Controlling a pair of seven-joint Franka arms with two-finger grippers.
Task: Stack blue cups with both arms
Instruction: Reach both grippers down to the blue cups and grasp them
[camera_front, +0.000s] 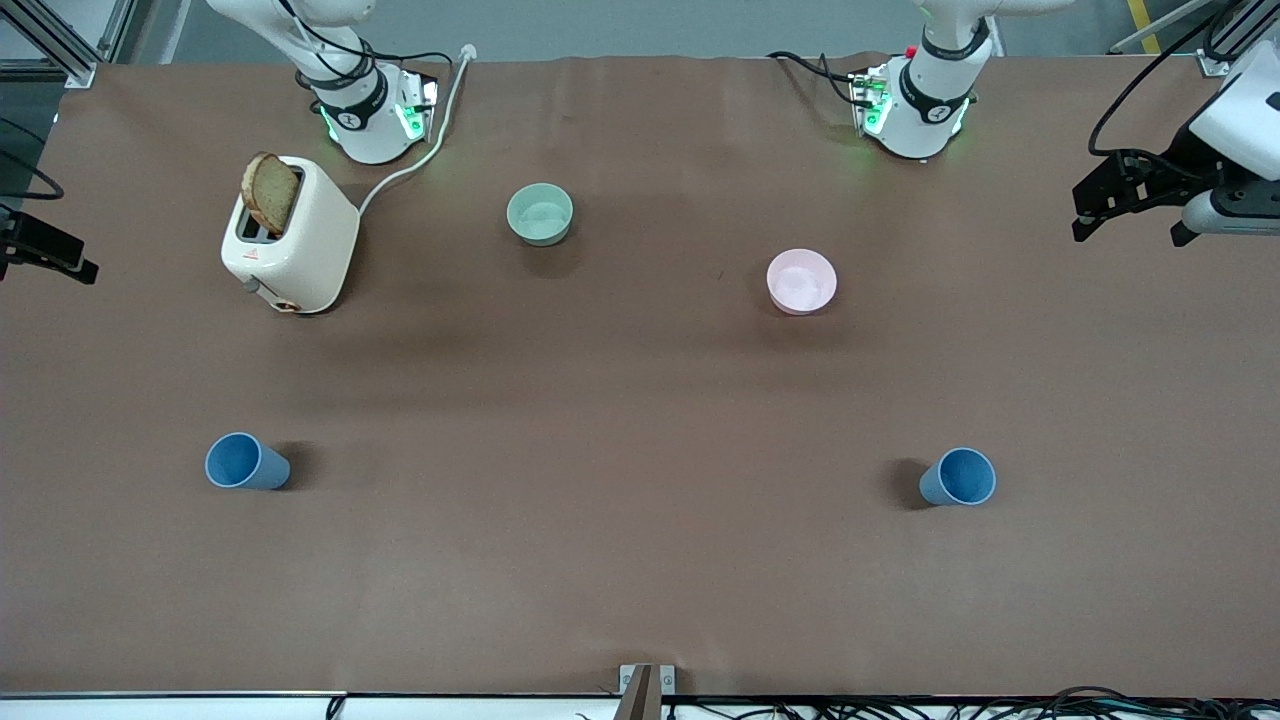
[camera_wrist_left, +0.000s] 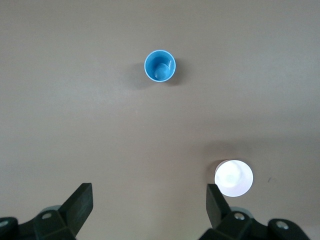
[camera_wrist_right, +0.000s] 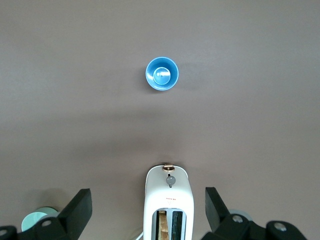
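Two blue cups stand upright on the brown table, both near the front camera. One cup is toward the right arm's end and shows in the right wrist view. The other cup is toward the left arm's end and shows in the left wrist view. My left gripper is open and empty, high over the table beside the pink bowl. My right gripper is open and empty, high over the toaster. Both grippers show in the front view; the arm bases do too.
A cream toaster with a bread slice stands near the right arm's base. A pale green bowl and a pink bowl sit farther from the front camera than the cups. My black-and-white left gripper juts in at the left arm's end.
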